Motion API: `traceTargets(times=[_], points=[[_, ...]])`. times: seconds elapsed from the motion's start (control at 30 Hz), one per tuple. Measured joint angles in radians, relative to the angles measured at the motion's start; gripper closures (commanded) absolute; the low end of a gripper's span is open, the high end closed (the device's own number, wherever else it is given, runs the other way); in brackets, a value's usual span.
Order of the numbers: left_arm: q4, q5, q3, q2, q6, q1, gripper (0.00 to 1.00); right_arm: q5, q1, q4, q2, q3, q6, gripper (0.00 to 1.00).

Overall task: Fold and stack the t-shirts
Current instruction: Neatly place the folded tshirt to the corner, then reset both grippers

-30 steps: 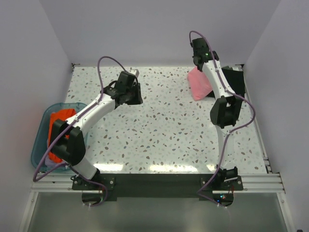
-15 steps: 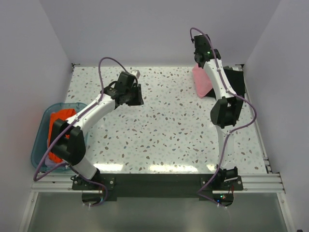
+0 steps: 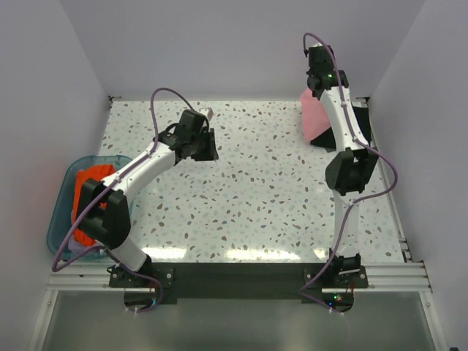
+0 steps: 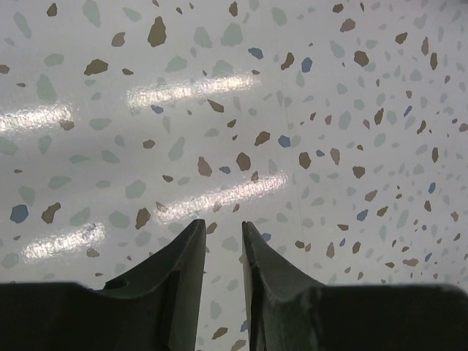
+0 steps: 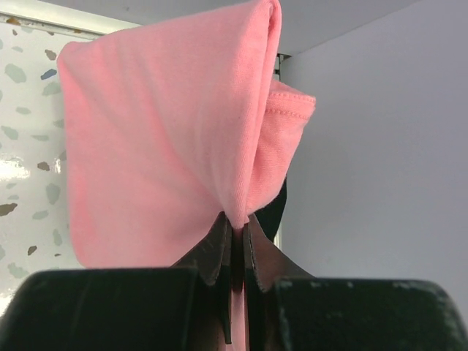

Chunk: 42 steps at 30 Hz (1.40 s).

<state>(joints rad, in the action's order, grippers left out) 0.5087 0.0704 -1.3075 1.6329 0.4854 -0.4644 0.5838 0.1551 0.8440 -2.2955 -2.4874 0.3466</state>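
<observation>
1. Top view: your right gripper (image 3: pixel 316 86) has swung further right and away over the last second. It carries the pink t-shirt (image 3: pixel 314 121), which hangs beneath it, toward the black t-shirt (image 3: pixel 360 121) just to its right. Likely the stacking move.
2. Left wrist: left gripper (image 4: pixel 222 223) slightly parted and empty, with bare worktop (image 4: pixel 292 110) below it.
3. Right wrist: jaws pressed together, pinching a fold of pink cloth at the tips.
</observation>
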Motion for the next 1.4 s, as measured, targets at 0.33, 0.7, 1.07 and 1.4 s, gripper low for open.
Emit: traceTargets(times=[0.33, 0.7, 1.07, 1.4], points=[[-0.006, 0.005, 0.014, 0.009, 0.000, 0.000, 0.69, -0.025, -0.045, -0.005, 0.042, 0.000, -0.036, 1.00], [-0.014, 0.018, 0.020, 0.021, 0.000, 0.000, 0.69, -0.052, -0.138, -0.013, 0.035, 0.079, -0.138, 0.43], [-0.023, 0.053, 0.038, 0.028, 0.001, 0.000, 0.66, -0.106, -0.306, 0.046, -0.030, 0.127, -0.424, 0.01], [-0.023, 0.040, 0.041, 0.014, 0.003, -0.001, 0.64, -0.241, -0.117, -0.081, 0.336, 0.585, -0.569, 0.01]])
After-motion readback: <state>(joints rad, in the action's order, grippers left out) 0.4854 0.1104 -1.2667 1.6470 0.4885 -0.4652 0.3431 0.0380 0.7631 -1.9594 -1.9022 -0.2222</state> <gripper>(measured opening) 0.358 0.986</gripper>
